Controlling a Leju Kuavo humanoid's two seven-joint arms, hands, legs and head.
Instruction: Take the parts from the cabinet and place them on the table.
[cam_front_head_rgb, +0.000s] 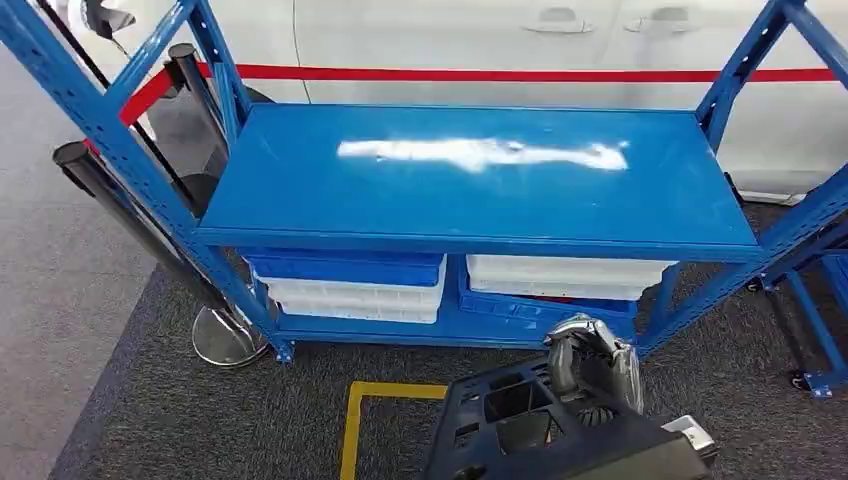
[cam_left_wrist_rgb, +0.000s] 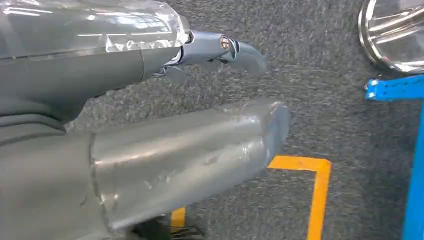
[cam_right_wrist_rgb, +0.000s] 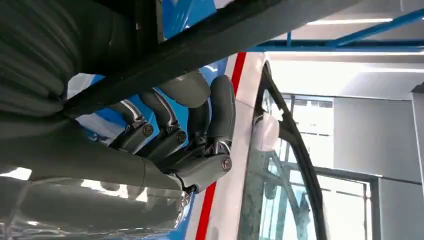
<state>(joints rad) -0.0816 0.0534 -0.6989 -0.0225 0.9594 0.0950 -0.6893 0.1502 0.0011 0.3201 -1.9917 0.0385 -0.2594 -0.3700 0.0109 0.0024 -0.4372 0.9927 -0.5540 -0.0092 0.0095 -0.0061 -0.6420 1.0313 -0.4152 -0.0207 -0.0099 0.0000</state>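
Though partly cut off — right hand (cam_front_head_rgb: 592, 362) clamped on black part (cam_front_head_rgb: 520, 420), left hand (cam_left_wrist_rgb: 150, 125) spread, empty.

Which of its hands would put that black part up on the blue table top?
The right. The right hand already grips the black part, in front of the blue table top. The left hand hangs over the carpet, holding nothing.

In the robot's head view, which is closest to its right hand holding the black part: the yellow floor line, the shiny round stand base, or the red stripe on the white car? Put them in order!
Measured from the right hand gripping the black part:
1. Yellow floor line, on the carpet just to the hand's left.
2. Shiny round stand base, farther left, by the blue cabinet corner.
3. Red stripe, far back on the white car behind the cabinet.
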